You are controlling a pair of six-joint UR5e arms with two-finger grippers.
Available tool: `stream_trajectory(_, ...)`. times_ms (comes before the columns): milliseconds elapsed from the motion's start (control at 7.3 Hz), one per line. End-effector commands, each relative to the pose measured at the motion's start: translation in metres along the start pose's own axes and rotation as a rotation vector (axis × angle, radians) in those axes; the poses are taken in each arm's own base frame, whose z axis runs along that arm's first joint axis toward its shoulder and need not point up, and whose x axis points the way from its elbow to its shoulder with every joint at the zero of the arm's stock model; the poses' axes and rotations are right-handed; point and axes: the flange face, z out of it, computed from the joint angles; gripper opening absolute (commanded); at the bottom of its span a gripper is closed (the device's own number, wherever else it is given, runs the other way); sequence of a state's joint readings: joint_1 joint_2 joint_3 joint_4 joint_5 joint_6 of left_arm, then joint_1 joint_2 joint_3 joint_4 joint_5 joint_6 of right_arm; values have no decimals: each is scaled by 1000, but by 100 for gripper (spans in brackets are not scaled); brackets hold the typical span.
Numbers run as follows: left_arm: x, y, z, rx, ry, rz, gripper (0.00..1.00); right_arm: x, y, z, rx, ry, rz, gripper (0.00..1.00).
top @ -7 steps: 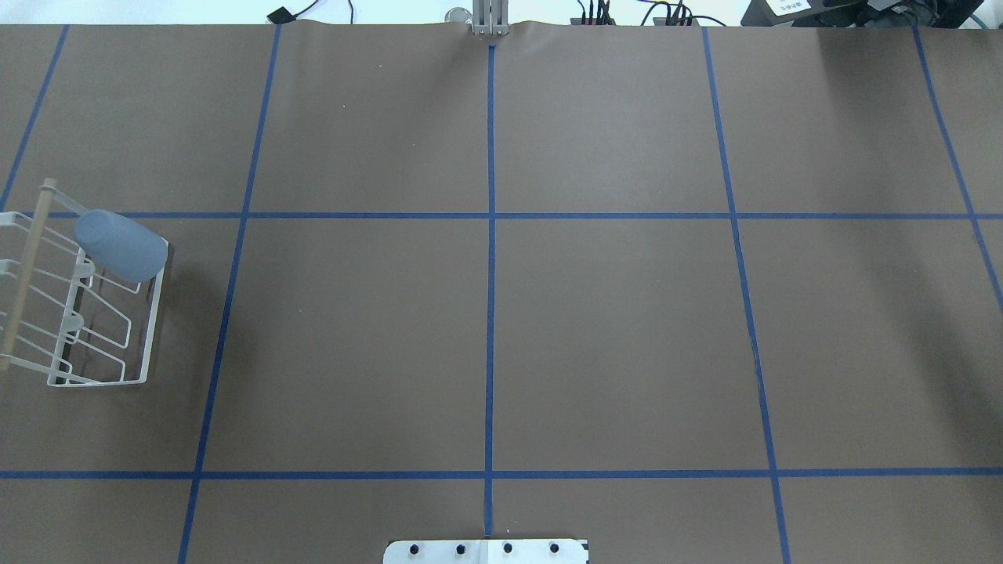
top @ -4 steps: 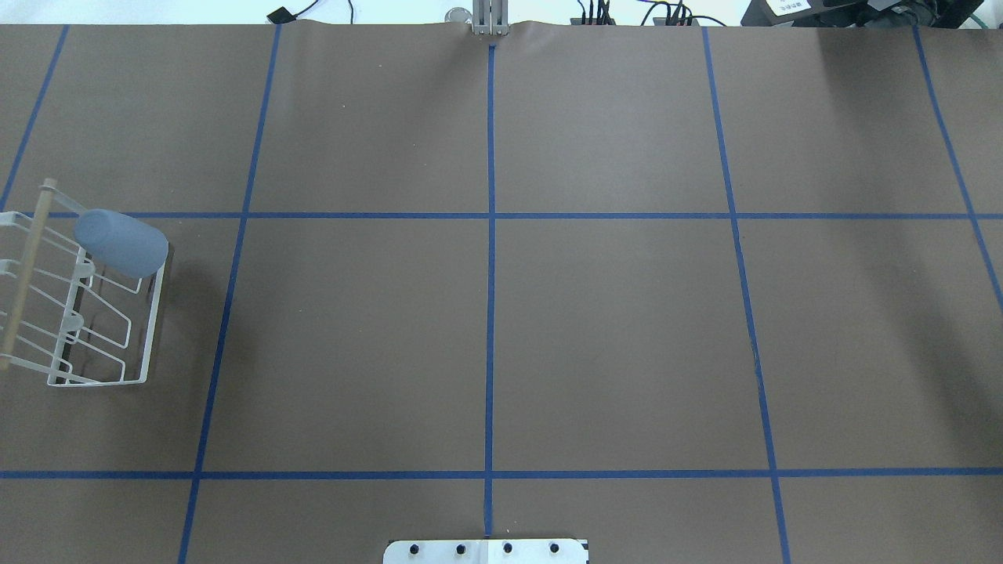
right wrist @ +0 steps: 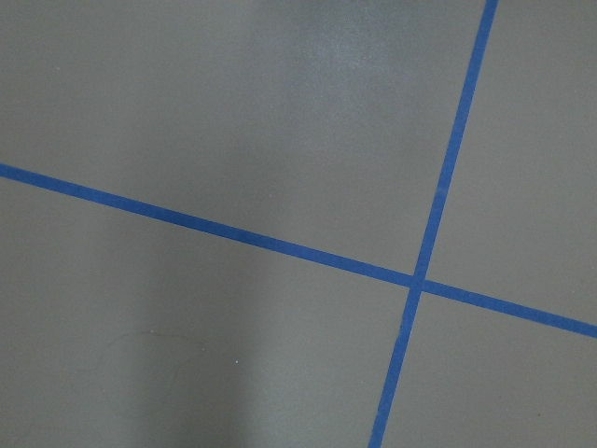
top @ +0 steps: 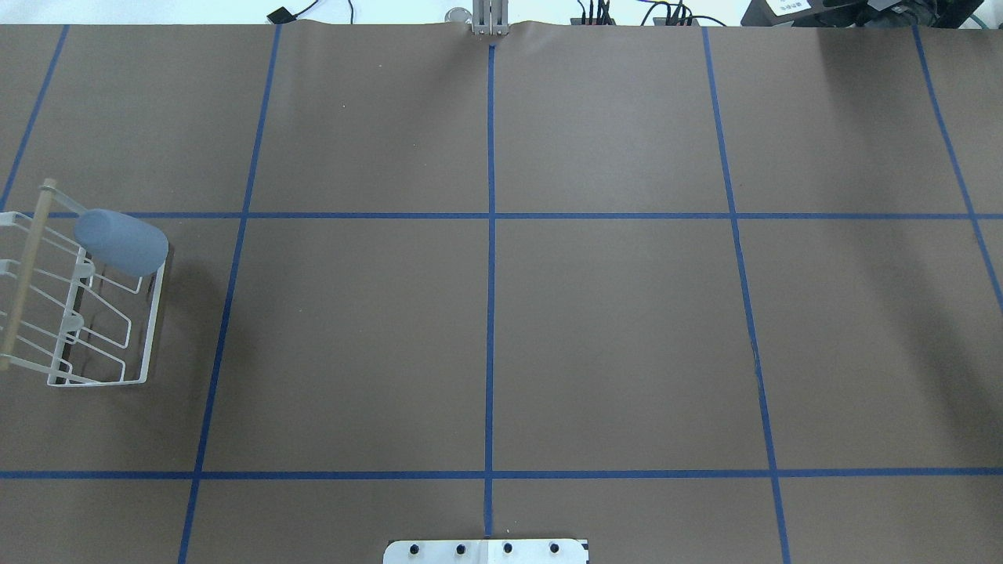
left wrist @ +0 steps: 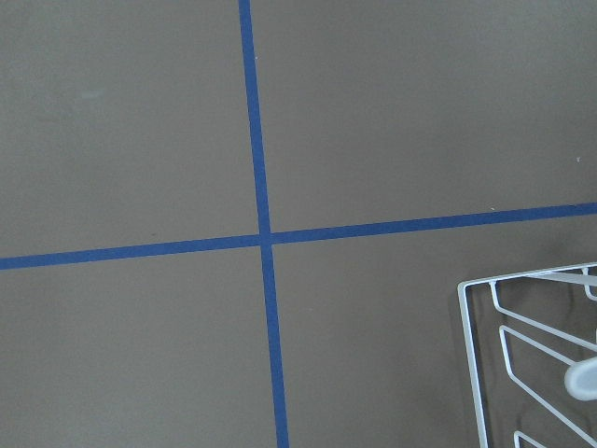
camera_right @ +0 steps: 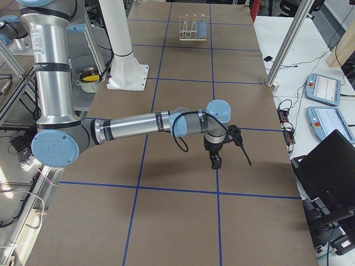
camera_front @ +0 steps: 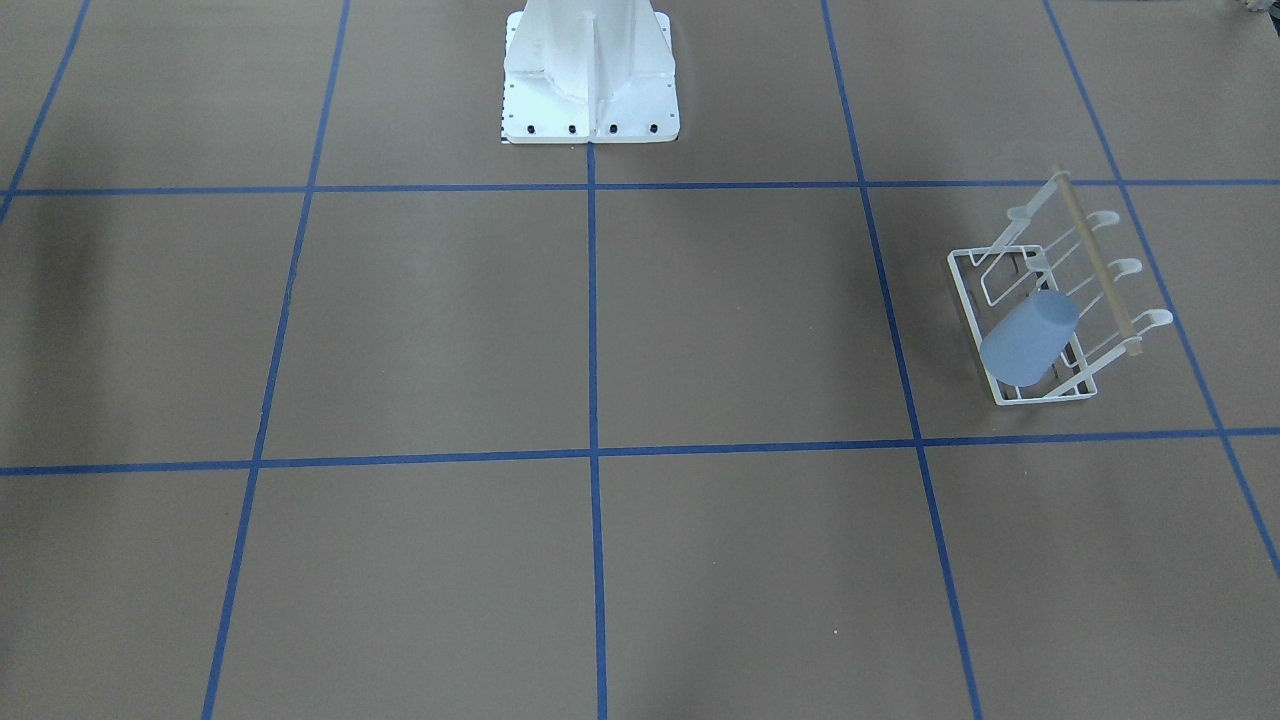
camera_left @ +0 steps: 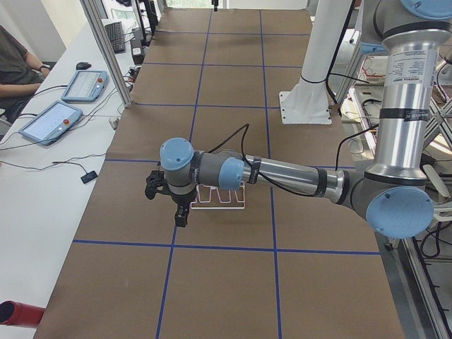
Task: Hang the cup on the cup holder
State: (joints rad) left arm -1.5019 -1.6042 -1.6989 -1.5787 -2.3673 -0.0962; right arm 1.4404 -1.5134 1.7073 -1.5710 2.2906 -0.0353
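We see the cup (top: pixel 121 243) tilted mouth-down over an end loop of the cup holder (top: pixel 155 329), its closed base toward the wooden rod (top: pixel 27 274). It is the only thing the rack holds. The rack stands at the table's (top: pixel 611 329) left end. In the left side view the left gripper (camera_left: pixel 180 212) hangs just beside the rack, and the arm hides the cup. The right gripper (camera_right: pixel 215 162) hangs well apart. We cannot tell whether either gripper's fingers are spread or closed.
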Motion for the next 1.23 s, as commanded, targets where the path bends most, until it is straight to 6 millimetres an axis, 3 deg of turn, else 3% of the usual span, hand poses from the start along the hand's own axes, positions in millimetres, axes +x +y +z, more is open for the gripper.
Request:
stream_trajectory(0, 0, 1, 1, -1, 3, -1, 98, -2, -3, 0, 0, 0, -4, 100)
stream_trajectory(1095, 21, 0, -21, 40, 5, 36, 98, -8, -12, -1, 4, -3, -15, 100)
